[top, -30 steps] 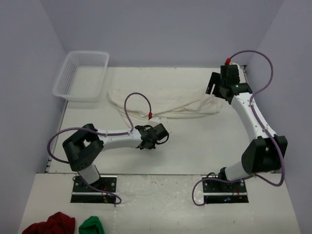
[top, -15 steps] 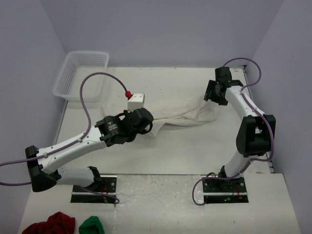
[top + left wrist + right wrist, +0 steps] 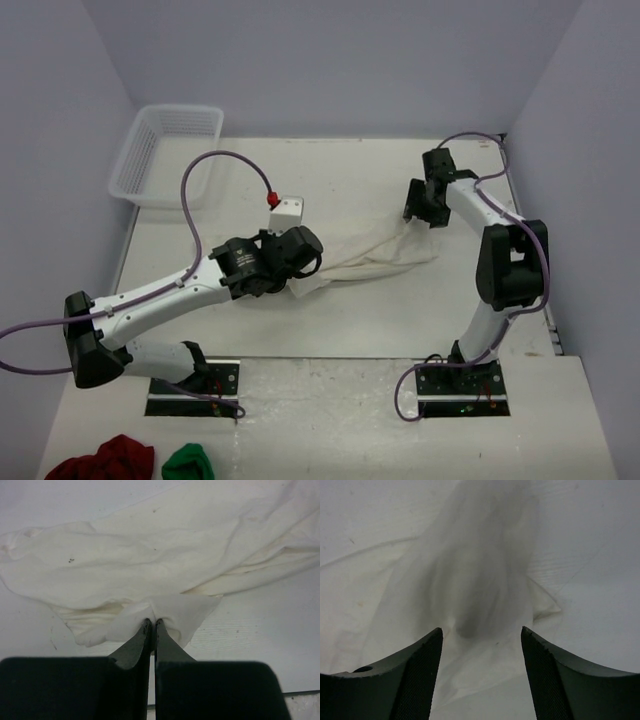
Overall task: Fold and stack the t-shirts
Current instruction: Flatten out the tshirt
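The t-shirt (image 3: pixel 375 255) is plain off-white, with no print. It lies crumpled on the table (image 3: pixel 350 170) as a long, wrinkled band running from the middle towards the right side. In the left wrist view the t-shirt (image 3: pixel 165 565) shows soft folds, a few small dark specks and a doubled-over near edge. In the right wrist view the cloth (image 3: pixel 480 580) is blurred, with a ridge running away from the camera.

The left end effector (image 3: pixel 298 262) sits at the band's near edge. Its fingers (image 3: pixel 151 623) are closed almost together, pinching a small fold of the near edge. The right end effector (image 3: pixel 418 205) is over the band's right end with its fingers (image 3: pixel 481 632) spread wide and nothing gripped. Whether they touch the cloth cannot be told.

A second ago the t-shirt lay wider across the far part of the table, its left end close to the basket (image 3: pixel 165 155), and the left arm was folded back with its end effector closed on the cloth's near edge. Half a second ago the left arm had already lifted that edge. Since then the band has been drawn nearer and bunched tighter, and the right end effector has shifted left and nearer.
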`<action>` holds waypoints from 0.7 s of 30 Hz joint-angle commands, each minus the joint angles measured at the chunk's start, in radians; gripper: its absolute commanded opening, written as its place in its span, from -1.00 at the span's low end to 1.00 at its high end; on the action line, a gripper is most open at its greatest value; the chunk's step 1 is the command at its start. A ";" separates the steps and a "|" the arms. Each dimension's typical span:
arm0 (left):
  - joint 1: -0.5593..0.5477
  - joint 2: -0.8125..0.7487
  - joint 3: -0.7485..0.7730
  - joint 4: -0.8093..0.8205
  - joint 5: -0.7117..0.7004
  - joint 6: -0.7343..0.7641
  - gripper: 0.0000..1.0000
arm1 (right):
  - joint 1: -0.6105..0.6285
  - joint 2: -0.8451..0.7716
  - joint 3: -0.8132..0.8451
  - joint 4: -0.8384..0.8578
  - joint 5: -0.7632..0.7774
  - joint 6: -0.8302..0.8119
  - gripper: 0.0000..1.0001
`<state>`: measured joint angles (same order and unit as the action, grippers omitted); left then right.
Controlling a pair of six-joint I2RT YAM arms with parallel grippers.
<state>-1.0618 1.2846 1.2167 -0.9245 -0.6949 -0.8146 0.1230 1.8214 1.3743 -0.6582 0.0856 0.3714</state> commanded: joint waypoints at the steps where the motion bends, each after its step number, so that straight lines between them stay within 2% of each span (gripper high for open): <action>1: -0.004 0.013 -0.008 0.068 0.000 0.034 -1.00 | 0.033 -0.043 -0.047 0.025 -0.011 0.014 0.30; 6: -0.004 0.053 -0.019 0.107 0.047 0.041 -1.00 | 0.050 -0.065 -0.101 0.052 -0.026 0.023 0.23; 8: -0.004 0.052 -0.031 0.115 0.055 0.042 -1.00 | 0.050 -0.045 -0.100 0.057 -0.026 0.023 0.09; 9: -0.004 0.050 -0.032 0.118 0.057 0.042 -1.00 | 0.049 -0.034 -0.095 0.058 -0.026 0.020 -0.11; 10: -0.004 0.045 -0.037 0.118 0.055 0.040 -1.00 | 0.050 -0.024 -0.075 0.055 -0.015 0.021 -0.72; 11: -0.004 0.044 -0.039 0.118 0.052 0.040 -1.00 | 0.053 -0.011 -0.067 0.051 -0.001 0.030 -1.00; 14: -0.006 0.044 -0.054 0.125 0.057 0.037 -1.00 | 0.082 -0.028 -0.017 0.039 0.080 0.027 -1.00; 17: -0.006 0.058 -0.088 0.150 0.075 0.029 -1.00 | 0.095 -0.071 0.057 0.023 0.080 0.026 -1.00; 21: -0.013 0.094 -0.132 0.191 0.100 0.022 -1.00 | 0.115 -0.088 0.256 -0.078 0.091 -0.003 -1.00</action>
<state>-1.0637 1.3560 1.1118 -0.7979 -0.6113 -0.7834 0.2249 1.8103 1.4834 -0.6910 0.1268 0.3878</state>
